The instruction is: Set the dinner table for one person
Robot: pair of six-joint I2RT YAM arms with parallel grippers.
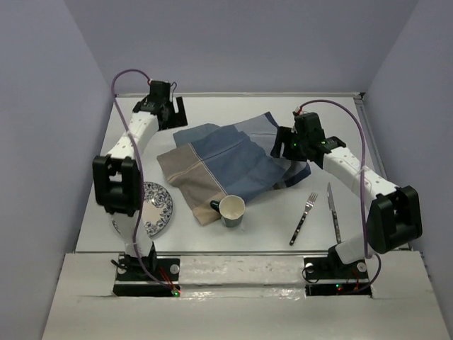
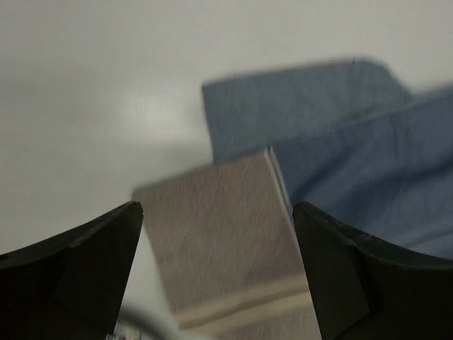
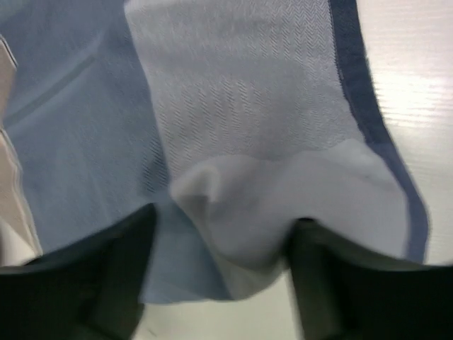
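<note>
Dinner table: white top, edge rails, bearing everything.
Near: 1 patterned plate left, partly behind the left arm; 1 cup at the mat's near edge; 1 fork and 1 knife right, apart, probably awaiting placement.
Middle: rumpled cloth mat, likely needing straightening. Right gripper straddles a raised fold at its right edge, jaws wide, gripping nothing.
Far: left gripper, jaws wide, empty, above the tan corner; open tabletop beyond.

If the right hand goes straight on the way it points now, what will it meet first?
Most likely the cloth mat: the right hand is open over its raised pale-blue fold, though depth is unclear.
</note>
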